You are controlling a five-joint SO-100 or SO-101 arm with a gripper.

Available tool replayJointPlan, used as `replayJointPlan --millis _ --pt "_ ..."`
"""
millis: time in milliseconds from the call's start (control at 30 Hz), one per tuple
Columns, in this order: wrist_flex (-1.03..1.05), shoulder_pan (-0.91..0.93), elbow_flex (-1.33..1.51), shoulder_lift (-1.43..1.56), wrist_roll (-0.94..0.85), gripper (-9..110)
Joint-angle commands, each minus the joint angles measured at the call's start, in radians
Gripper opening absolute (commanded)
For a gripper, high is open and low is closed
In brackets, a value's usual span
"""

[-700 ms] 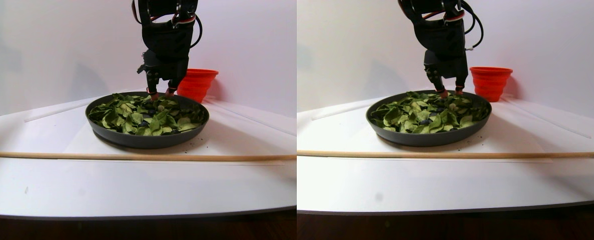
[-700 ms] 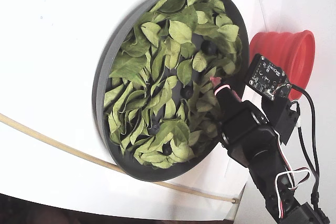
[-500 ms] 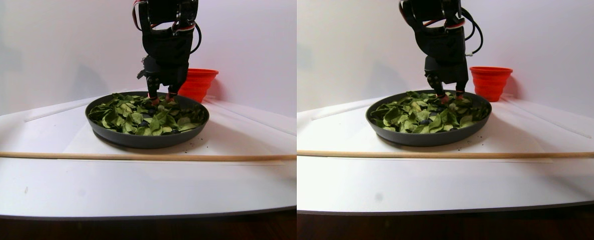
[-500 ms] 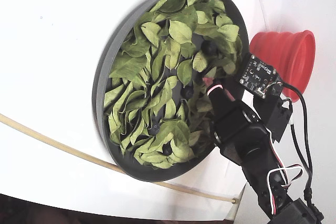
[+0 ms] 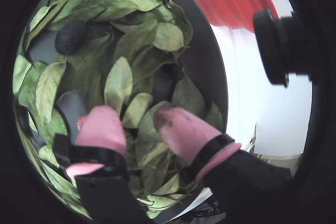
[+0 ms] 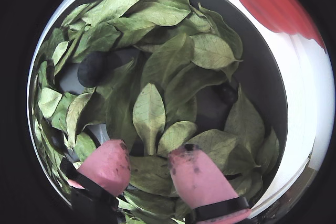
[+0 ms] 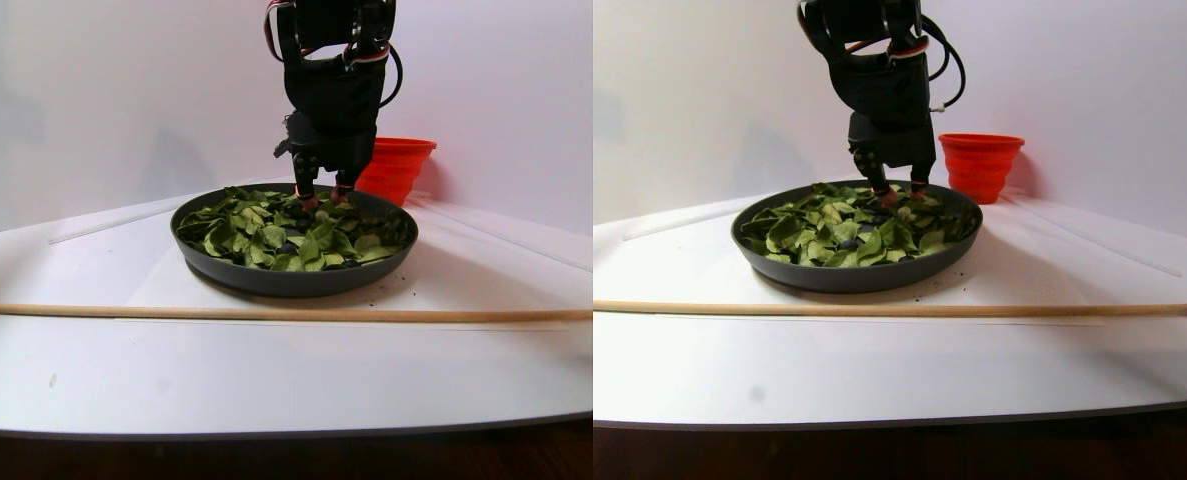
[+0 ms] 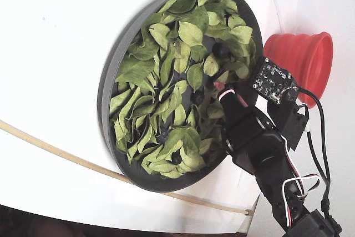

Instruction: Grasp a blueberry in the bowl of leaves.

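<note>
in a wrist view the gripper [image 5: 137,125] stands parted, pink fingertips [image 5: 103,125] on the leaves [image 5: 119,80], holding nothing; a blueberry [image 5: 71,36] lies well ahead. in the fixed view the bowl [image 8: 108,90] sits beside a red cup [image 8: 302,59].

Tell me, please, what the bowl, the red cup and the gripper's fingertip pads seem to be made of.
The bowl looks like matte dark-grey plastic or coated metal: an even, dull surface with no shine. The red cup appears to be soft silicone or plastic, judging by its stepped ribs. The fingertips of the gripper look like pink rubbery covers, smudged dark, held by black tape.
</note>
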Motion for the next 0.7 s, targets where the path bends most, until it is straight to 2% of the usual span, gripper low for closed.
replayJointPlan --millis 0,667 --pt "-0.018 -0.002 -0.048 0.034 0.008 14" --pt "-0.018 -0.037 -0.006 0.054 0.049 14"
